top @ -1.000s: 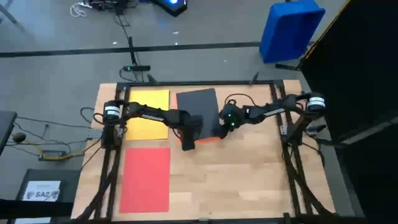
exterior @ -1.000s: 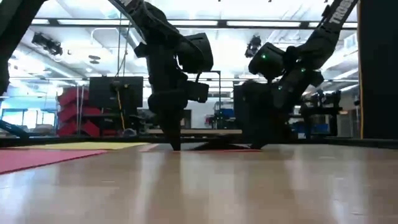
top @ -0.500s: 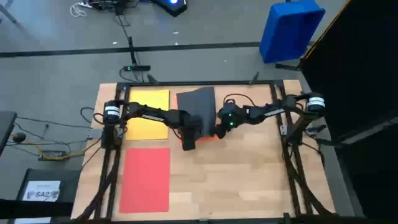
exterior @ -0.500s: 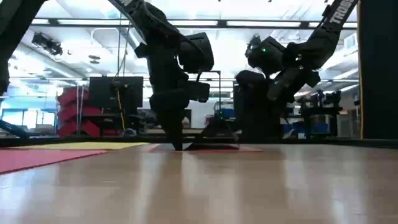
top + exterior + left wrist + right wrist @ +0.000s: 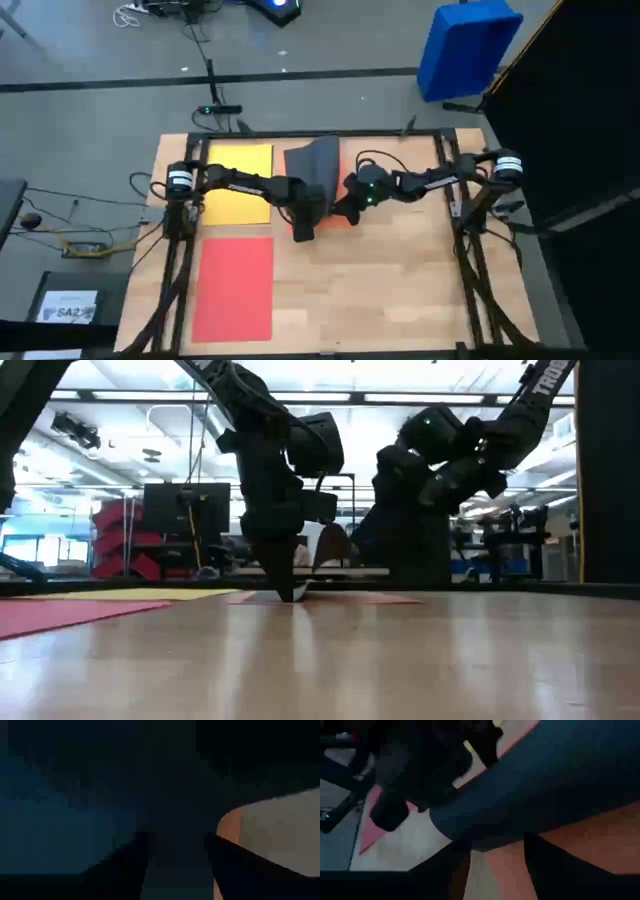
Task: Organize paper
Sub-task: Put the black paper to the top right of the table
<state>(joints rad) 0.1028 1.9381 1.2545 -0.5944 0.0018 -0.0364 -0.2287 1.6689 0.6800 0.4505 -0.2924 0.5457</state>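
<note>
I have the dark grey sheet (image 5: 318, 165) at the table's far middle, over the orange sheet (image 5: 340, 222). My right gripper (image 5: 345, 203) is part open at its edge and peels it up, while the left gripper (image 5: 303, 229), fingers apart, pins the near corner. Since a second ago the sheet has curled higher.
</note>
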